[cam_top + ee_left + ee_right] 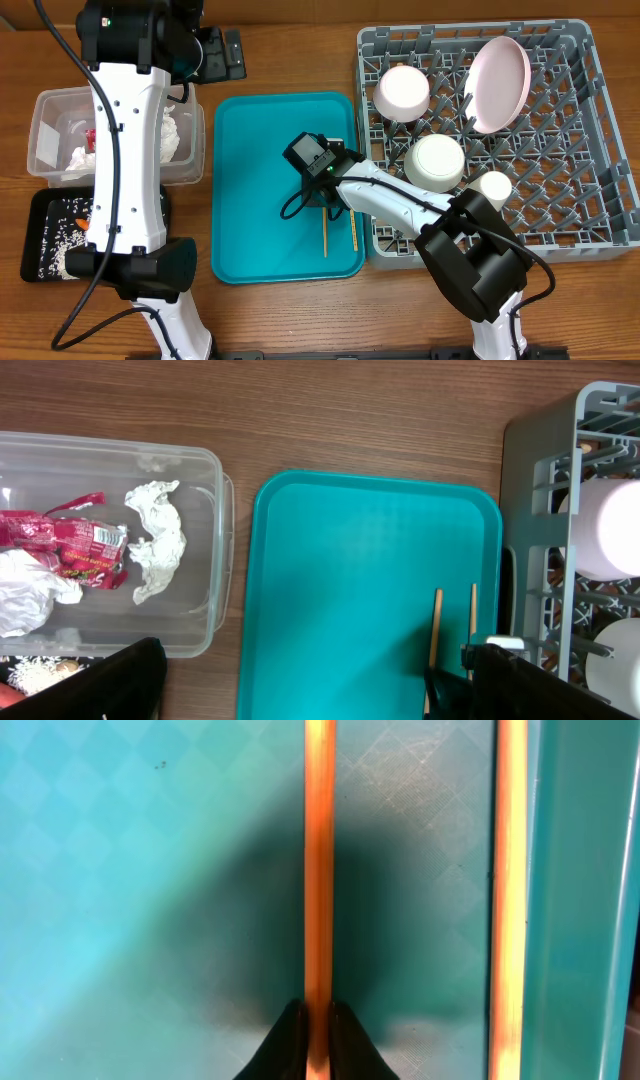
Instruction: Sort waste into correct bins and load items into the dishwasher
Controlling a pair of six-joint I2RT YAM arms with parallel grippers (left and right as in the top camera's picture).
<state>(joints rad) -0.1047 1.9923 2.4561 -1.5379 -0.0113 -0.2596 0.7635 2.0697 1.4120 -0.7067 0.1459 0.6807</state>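
Observation:
Two wooden chopsticks lie on the teal tray (250,180). My right gripper (318,1038) is shut on the left chopstick (318,870), its black fingertips pinching it from both sides; the other chopstick (510,900) lies free beside the tray's rim. Overhead, the right gripper (325,198) is at the sticks' far ends (325,235). My left gripper (232,55) hovers open past the tray's far-left corner, nothing between its fingers (100,680). The grey dishwasher rack (560,215) holds a plate (500,85), two bowls (402,92) (435,162) and a cup (492,186).
The clear tub (200,470) holds a red wrapper (60,545) and white tissues (155,540). Partly hidden under my left arm is the black tray (40,210), with rice scraps (50,245) and an orange piece (85,222). The rack's wall (540,510) stands right of the teal tray.

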